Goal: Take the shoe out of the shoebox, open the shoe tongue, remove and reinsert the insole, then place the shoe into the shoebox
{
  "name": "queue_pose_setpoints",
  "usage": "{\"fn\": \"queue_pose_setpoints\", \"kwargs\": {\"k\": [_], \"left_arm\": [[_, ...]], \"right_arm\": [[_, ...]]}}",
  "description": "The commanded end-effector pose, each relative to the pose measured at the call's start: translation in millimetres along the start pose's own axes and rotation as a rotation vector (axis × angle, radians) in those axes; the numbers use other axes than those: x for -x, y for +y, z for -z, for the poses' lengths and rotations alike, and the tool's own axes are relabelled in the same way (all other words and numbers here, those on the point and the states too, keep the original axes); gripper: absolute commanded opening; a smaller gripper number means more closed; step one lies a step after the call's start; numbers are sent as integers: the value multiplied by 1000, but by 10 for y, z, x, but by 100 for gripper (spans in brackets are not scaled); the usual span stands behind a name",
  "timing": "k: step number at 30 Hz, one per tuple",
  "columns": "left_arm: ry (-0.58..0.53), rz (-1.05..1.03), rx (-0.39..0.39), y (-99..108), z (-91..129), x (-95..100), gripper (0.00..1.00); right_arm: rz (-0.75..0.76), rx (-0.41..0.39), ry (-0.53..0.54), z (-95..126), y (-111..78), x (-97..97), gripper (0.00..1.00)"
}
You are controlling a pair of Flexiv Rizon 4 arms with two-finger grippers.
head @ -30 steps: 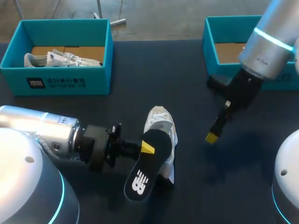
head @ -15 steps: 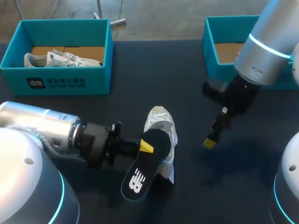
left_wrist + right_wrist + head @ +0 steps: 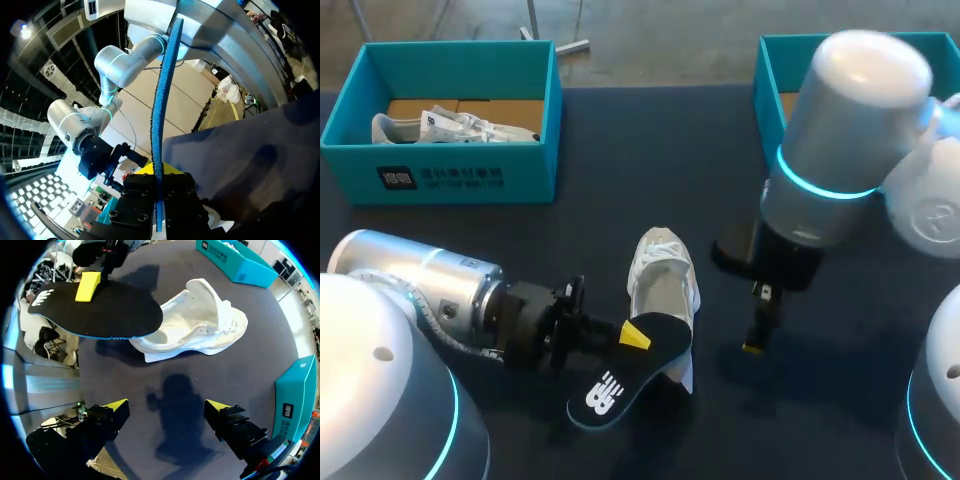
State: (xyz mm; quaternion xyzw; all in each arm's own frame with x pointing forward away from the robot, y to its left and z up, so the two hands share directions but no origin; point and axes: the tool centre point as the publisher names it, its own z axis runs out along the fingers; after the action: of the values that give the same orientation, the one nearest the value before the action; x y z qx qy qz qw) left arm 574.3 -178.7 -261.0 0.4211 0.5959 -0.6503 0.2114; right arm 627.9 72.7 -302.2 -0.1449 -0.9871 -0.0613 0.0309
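1. Gripping the black foam insole (image 3: pixel 618 374), the left gripper (image 3: pixel 632 336) has tipped it flatter beside the white mesh sneaker (image 3: pixel 662 282) on the dark table (image 3: pixel 620 150).
2. The right gripper (image 3: pixel 165 410), fingers wide and empty, has swung closer, likely to steady the sneaker for reinsertion.

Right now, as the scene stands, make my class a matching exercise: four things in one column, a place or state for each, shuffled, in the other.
1 insole
2 shoe
3 left shoebox
4 right gripper

A open, over the table
B clamped in the left gripper
C white, lying on the table
D holds a second shoe

Pairs: 1-B, 2-C, 3-D, 4-A
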Motion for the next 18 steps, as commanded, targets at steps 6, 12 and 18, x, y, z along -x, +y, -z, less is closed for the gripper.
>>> {"fn": "queue_pose_setpoints", "kwargs": {"k": [6,12,18], "left_arm": [[-1,-1,-2,7,-1,-7,0],[-17,52,-26,21,-131,-63,0],[-58,86,-24,5,-104,-48,0]], "right_arm": [[-1,-21,5,-69,69,27,100],[112,-91,-58,-246,242,58,100],[142,-79,-90,-456,232,72,100]]}}
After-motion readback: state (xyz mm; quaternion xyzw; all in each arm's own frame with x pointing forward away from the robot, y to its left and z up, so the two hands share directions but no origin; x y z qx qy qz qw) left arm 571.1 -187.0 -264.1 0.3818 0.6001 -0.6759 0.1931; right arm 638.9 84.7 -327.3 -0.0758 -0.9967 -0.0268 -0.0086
